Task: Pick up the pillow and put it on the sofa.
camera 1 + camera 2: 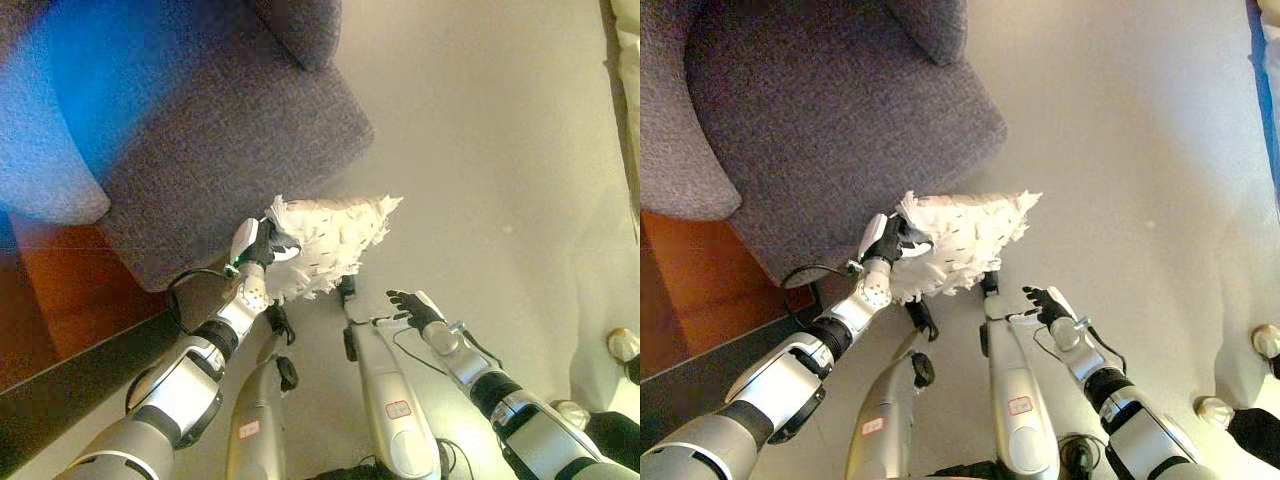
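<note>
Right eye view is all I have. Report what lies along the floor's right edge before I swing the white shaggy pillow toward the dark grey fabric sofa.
Observer: The left eye view shows a pale cream strip running down the right edge, well apart from the white shaggy pillow that the left hand is about to grip.
Operator: Say how far down it comes.
Observer: It stops above the pale round object at the lower right, with floor between them. I cannot tell what the strip is.

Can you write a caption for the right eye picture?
Left hand reaches for the white pillow beside the grey sofa.
</note>
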### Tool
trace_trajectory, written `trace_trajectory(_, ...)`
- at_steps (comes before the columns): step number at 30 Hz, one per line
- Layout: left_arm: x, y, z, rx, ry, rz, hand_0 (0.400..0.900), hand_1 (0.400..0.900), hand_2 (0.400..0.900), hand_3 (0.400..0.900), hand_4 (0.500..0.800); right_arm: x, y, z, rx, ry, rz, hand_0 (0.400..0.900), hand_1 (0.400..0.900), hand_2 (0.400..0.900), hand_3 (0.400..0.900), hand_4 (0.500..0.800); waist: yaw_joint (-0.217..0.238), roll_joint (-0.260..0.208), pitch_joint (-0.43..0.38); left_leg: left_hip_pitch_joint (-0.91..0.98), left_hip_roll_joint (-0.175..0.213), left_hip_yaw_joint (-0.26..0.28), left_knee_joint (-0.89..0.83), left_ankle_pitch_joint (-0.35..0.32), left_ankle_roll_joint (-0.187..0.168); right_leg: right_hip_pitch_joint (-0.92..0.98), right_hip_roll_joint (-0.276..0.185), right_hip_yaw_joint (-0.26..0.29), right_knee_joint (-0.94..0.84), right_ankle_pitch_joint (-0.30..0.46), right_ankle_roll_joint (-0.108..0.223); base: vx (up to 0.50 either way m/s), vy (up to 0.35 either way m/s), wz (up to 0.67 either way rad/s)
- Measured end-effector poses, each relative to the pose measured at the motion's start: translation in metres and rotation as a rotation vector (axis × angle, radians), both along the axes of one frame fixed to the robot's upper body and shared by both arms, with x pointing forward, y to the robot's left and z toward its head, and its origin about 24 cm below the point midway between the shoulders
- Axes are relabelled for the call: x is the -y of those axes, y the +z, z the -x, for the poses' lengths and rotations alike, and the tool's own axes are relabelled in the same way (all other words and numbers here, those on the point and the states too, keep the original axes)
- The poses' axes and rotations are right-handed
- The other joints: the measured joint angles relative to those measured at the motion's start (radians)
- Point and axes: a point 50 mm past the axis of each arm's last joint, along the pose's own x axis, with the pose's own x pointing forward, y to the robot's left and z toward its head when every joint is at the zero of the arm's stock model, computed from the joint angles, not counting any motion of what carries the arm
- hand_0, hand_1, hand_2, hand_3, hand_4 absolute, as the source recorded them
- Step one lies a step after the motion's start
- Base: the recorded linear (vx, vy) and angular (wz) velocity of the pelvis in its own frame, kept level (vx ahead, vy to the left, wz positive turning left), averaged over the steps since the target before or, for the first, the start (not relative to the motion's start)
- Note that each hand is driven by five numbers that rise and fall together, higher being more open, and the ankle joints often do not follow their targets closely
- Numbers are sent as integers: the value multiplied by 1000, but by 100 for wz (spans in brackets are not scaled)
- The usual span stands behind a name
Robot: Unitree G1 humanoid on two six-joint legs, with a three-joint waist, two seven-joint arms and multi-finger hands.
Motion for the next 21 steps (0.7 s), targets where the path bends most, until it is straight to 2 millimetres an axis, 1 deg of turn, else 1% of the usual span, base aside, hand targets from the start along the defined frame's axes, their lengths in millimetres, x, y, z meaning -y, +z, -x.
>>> trace_trajectory(2,-2,6,-3,18,8,-7,400,400,400,400,500,-2,2,-2,12,-4,-10,900,900,900,900,800,-9,-6,1,-27,0,-1,13,-2,1,-23,-1,0,6,2,0,-23,-49,2)
trace_trajectory(5,-5,9,-5,26,27,-14,400,400,400,400,500,-4,1,-2,8,-6,-14,900,900,900,900,800,-20,-17,1,-40,2,-1,28,-7,3,-31,-2,1,6,6,-2,-16,-27,1)
trace_trajectory(11,-4,22,-11,56,21,-20,400,400,400,400,500,-4,0,-1,6,-4,-16,900,900,900,900,800,-21,-29,1,-43,3,-1,30,-8,2,-31,-1,1,3,7,-1,-6,-6,1)
trace_trajectory(21,-3,22,-12,54,17,-19,400,400,400,400,500,-6,1,-2,13,2,-22,900,900,900,900,800,-20,-31,0,-46,3,-5,32,-9,2,-31,-3,-3,4,7,-2,-13,-8,4)
